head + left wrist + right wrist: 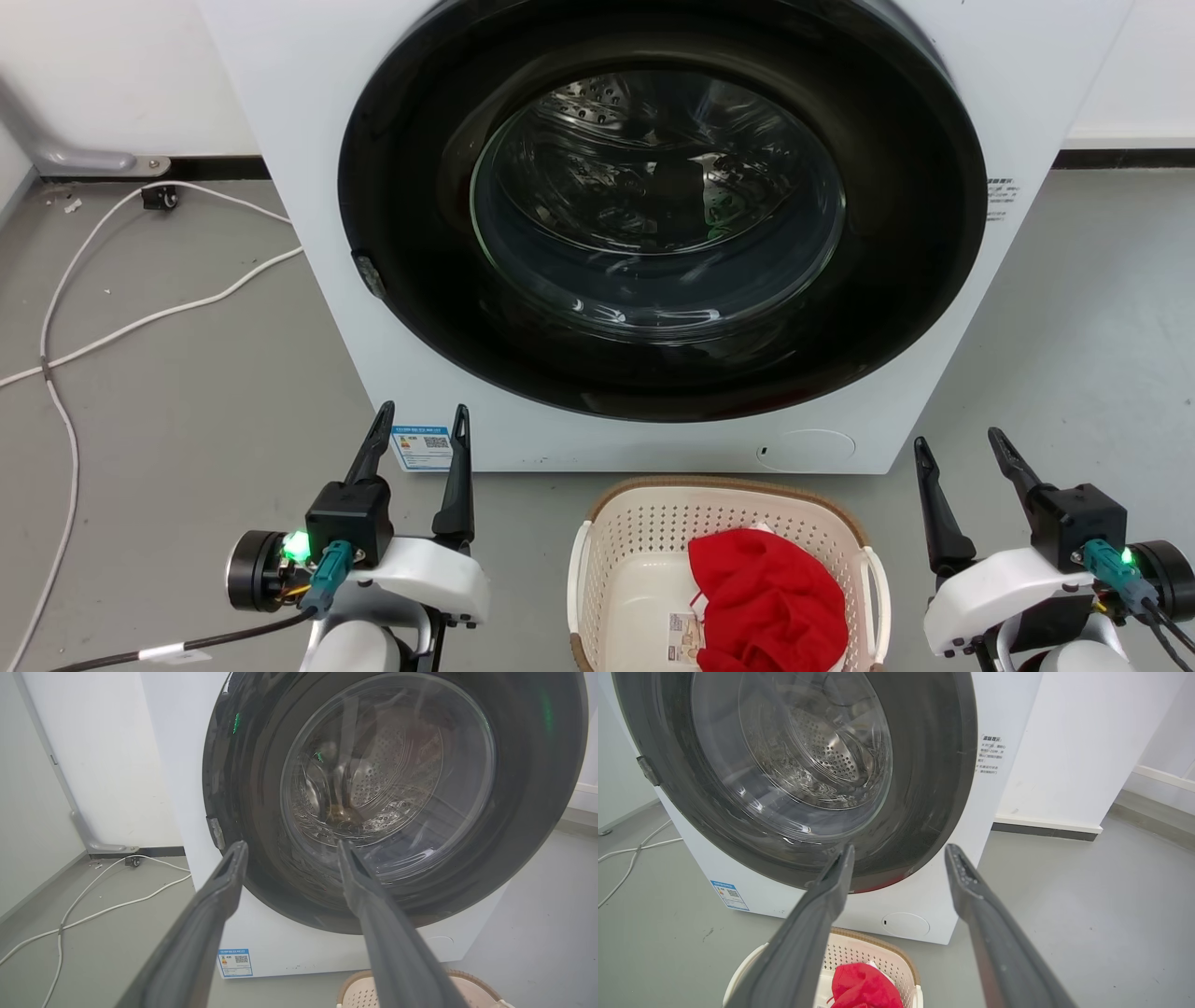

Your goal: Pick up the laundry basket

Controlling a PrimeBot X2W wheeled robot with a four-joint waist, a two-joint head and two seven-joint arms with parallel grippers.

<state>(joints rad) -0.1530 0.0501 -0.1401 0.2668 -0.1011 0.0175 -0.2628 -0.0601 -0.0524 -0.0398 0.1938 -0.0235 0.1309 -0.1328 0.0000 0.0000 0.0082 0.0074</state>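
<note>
1. The laundry basket [644, 532] sits on the grey floor [205, 439] just in front of the washing machine [280, 187], below the right half of its round door [653, 205].
2. It stands upright between the two arms, nearer the bottom edge of the head view, and neither arm touches it.
3. A red garment [766, 597] lies crumpled inside, against the basket's right side; a small printed tag [686, 635] shows on the basket's bottom beside it.
4. The left gripper [423, 411] hangs to the left of the basket, its two dark fingers spread apart with nothing between them, tips pointing toward the machine's lower front.
5. The right gripper [959, 439] hangs to the basket's right, fingers likewise spread and empty, well clear of the white side handle [878, 588].
6. The machine's door is closed; the perforated steel drum shows through the glass.
7. A blue label [422, 446] is stuck at the machine's lower left corner, right behind the left fingers.
8. A white cable [140, 322] trails over the floor to the machine's left.
</note>
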